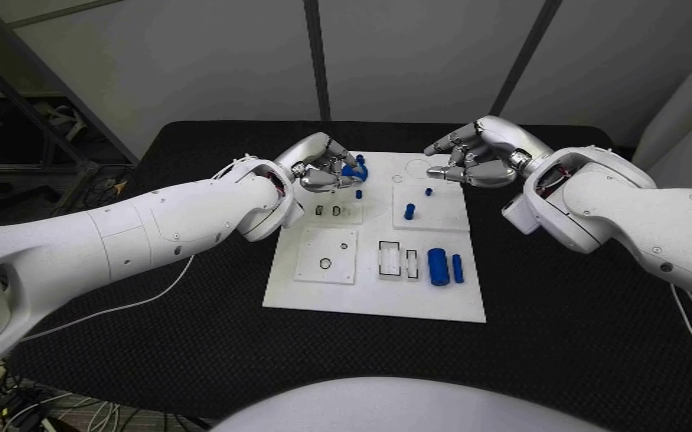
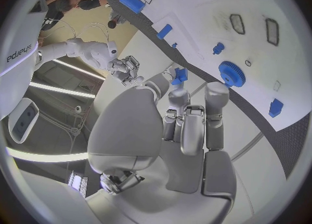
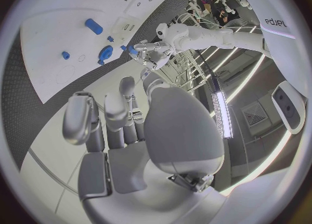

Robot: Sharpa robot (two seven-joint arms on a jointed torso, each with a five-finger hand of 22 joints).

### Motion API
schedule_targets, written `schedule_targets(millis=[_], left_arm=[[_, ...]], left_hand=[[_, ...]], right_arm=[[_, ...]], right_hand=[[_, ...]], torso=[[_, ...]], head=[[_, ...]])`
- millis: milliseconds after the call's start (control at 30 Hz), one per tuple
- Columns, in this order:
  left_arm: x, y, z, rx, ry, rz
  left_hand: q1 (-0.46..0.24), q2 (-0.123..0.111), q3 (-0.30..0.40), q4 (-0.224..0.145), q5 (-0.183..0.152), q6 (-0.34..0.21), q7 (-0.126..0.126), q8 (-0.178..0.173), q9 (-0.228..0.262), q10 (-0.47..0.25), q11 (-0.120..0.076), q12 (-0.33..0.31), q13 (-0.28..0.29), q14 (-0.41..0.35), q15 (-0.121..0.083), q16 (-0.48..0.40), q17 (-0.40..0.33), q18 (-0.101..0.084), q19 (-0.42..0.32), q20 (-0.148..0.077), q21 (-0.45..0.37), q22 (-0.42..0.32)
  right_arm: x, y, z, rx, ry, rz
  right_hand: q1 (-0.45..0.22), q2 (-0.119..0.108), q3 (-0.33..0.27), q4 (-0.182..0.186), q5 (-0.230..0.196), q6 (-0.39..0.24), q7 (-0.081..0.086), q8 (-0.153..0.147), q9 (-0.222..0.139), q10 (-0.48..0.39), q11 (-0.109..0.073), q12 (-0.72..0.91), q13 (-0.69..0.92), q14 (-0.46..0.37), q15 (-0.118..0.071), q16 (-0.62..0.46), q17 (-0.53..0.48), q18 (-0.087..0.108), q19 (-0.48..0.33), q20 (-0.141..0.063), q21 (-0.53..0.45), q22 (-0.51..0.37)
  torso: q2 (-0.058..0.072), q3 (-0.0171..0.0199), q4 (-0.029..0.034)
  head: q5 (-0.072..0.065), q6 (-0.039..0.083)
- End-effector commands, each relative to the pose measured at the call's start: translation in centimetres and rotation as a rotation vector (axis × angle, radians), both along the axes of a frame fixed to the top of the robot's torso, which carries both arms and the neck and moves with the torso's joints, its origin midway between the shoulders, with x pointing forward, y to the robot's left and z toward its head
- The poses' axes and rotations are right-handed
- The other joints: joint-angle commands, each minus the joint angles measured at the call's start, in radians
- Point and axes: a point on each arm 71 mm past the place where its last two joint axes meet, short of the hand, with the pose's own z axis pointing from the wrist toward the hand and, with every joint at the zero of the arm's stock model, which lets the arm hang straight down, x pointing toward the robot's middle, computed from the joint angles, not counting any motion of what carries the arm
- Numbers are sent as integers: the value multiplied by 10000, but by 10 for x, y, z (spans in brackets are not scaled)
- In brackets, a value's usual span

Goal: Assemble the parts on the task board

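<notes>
Meanwhile, left hand (image 1: pixel 320 165) pinching a small blue part (image 2: pixel 180 75) above the task board (image 1: pixel 378 297) (right hand (image 1: pixel 480 155) curled, empty)

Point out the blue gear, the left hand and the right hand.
blue gear (image 2: pixel 232 73): left wrist view, on its toothed disc.
left hand (image 1: pixel 325 165): head view, on its knuckles.
right hand (image 1: pixel 480 152): head view, on its back.

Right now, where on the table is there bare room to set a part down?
Bare black table lies in front of the task board and beside its near corners. The far end is crowded: left hand, right hand, blue parts.
</notes>
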Motion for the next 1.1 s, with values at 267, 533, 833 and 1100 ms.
schedule_targets(millis=[267,533,833,1100], left_arm=[[-3,-12,-8,1671,-165,-655],[-6,-18,-15,2853,194,-950],[-7,-21,-17,3405,229,-1021],[-6,-21,-18,3689,173,-889]], left_hand=[[-197,158,-96,-363,-1,385,-187,166,668,1491,-394,3338,2522,754,-60,218,1627,-686,175,4,290,353],[-273,183,-137,-496,-103,468,-201,130,665,1819,-396,4095,3075,813,-52,359,1840,-725,276,11,472,559],[-284,166,-145,-615,-136,550,-195,105,635,1949,-391,4373,3276,857,-39,460,2000,-749,327,20,582,682],[-296,167,-144,-657,-150,583,-193,89,614,1981,-389,4441,3325,878,-38,505,2075,-767,382,22,665,764]], right_arm=[[1,1,1,-17,-110,25],[1,1,1,-20,-108,18],[1,1,1,-25,-105,11],[1,1,1,-26,-101,11]], right_hand=[[-21,70,75,-1,58,77,5,-20,-4,59,-34,51,6,66,-11,-27,10,104,82,16,-49,-1],[-21,70,75,-1,58,77,5,-20,-4,59,-34,51,6,66,-11,-27,10,104,82,16,-49,-1],[-20,92,92,-2,56,84,6,-21,-4,66,-32,71,14,72,-13,-16,33,99,95,14,-33,19],[-20,92,92,-2,56,84,6,-21,-4,66,-32,71,14,72,-13,-16,33,99,95,14,-33,19]], torso=[[-4,6,6],[-1,3,0],[8,9,8],[11,9,2]], head=[[-90,-51],[-106,-68],[-132,-119],[-125,-151]])
